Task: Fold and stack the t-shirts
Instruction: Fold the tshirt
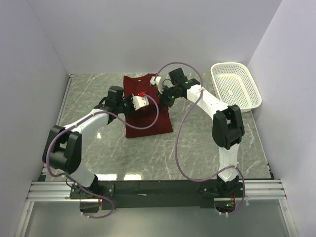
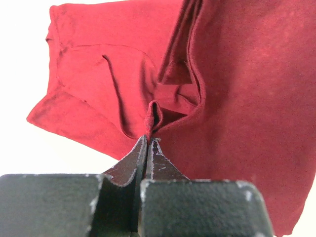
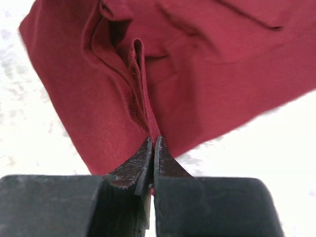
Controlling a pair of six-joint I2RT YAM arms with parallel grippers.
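T-shirt [image 1: 148,120] lay on the table [image 1: 204,138], mid-back, between the two arms, well apart from the white basket [image 1: 236,86] at far right.

Handling (my read): light, soft, limp cotton, no stiffness, so it would sag and drape wherever unsupported. Not fragile, not slippery, but a thin pinch could slide out if tugged hard. Best hold prob. at a seam, hem or doubled edge, w/ two holds apart so the cloth hangs flat for a fold.

Left gripper [image 2: 148,142] was closed tight on a small bunched ridge of the fabric, cloth poking up betw. the tips. Right gripper [image 3: 152,143] was likewise clamped on a raised pleat or folded edge, jaws nearly meeting. Both holds sat toward the shirt's far half in the top view.

Looks: dark red/maroon, plain, no print seen. From above it read as a narrowish upright rectangle, sides appar. tucked in, bottom edge fairly straight. Wrist views showed a sleeve w/ stitched hem, soft creases and overlapping layers. Neck label couldn't be made out.
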